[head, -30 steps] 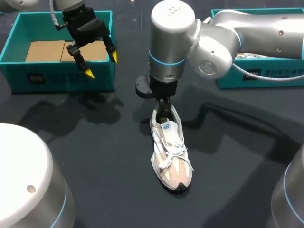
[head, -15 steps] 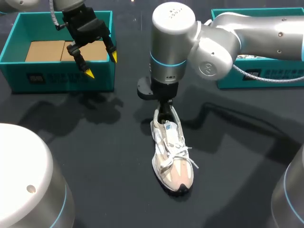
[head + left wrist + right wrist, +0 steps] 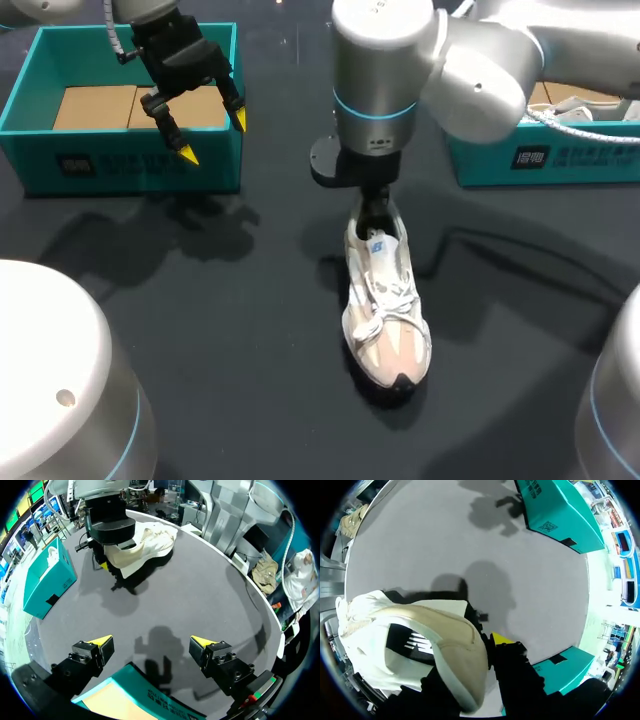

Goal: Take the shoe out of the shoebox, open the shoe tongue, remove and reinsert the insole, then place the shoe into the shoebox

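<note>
Head view, mid-frame: pinching likely light, floppy shoe [image 3: 388, 310] by stiffer heel collar with right pincer [image 3: 374, 212]; holding left pincer [image 3: 214, 138] wide over shoebox [image 3: 120, 165], upper left.

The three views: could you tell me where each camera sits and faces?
Head view: above and behind, facing down at the black table; left arm and right arm show.
Left wrist view: above the teal cardboard shoebox, facing across the table past open left gripper.
Right wrist view: facing down; right gripper grips the cream laced sneaker.
Shared: all show the sneaker.
</note>
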